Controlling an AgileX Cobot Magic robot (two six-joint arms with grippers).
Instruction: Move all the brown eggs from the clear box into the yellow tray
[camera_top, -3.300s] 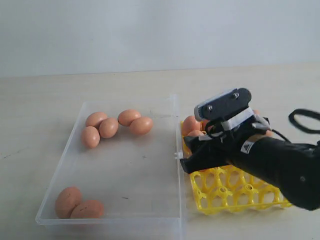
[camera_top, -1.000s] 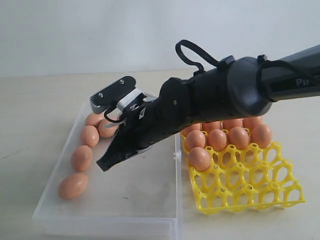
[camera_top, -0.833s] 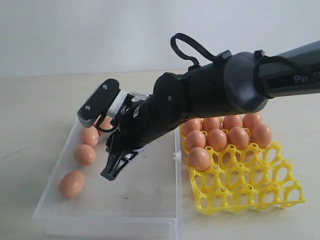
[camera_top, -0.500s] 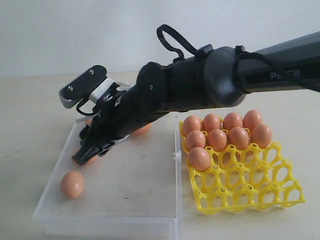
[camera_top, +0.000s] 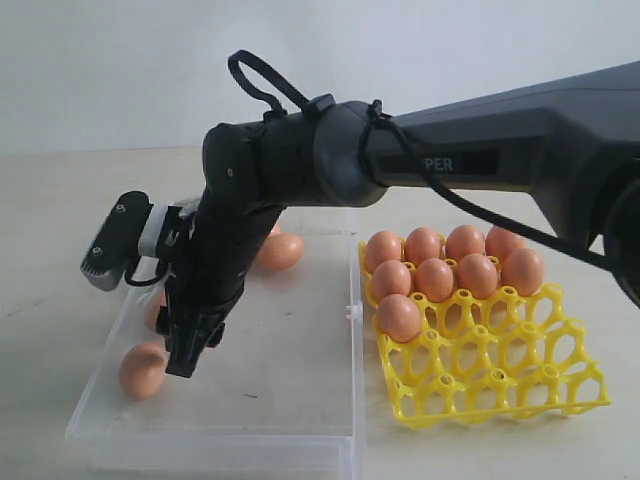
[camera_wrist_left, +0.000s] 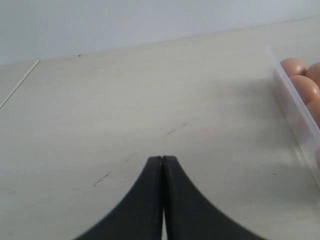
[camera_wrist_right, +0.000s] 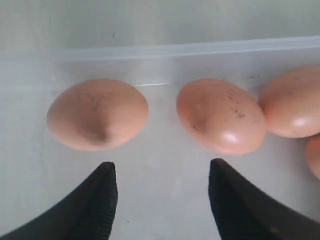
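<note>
The right gripper (camera_top: 186, 355) reaches into the clear box (camera_top: 290, 350) and hangs low over its floor. It is on the side far from the yellow tray (camera_top: 500, 380), since that is where the loose brown eggs (camera_wrist_right: 98, 121) lie. Its fingers (camera_wrist_right: 102, 195) are spread wide and grip nothing. In the right wrist view the gap faces the bare strip between two eggs, so it is not yet centred on either. I judge the wide spread is meant to straddle one egg once the gripper lines up.

The left gripper (camera_wrist_left: 162, 159) has its fingers pressed together with nothing between them. It is over the bare desk (camera_wrist_left: 100, 100), outside the box's wall on the side away from the tray. It is probably parked there to leave the box free for the other arm.

The tray sits just beside the box's long wall, which keeps each carry short.

Counted:
- **Fixtures:** there is one box and one tray.
- **Eggs in the tray:** there are nine, in two full rows of four plus one egg (camera_top: 399, 317) in the third row, in the cup nearest the box.
- **Empty cups:** eleven are open.
- **Eggs in the box:** the right wrist view shows four, one of them only a sliver at the frame's edge. In the exterior view the arm hides part of the box, so I cannot tell the full number there.
</note>
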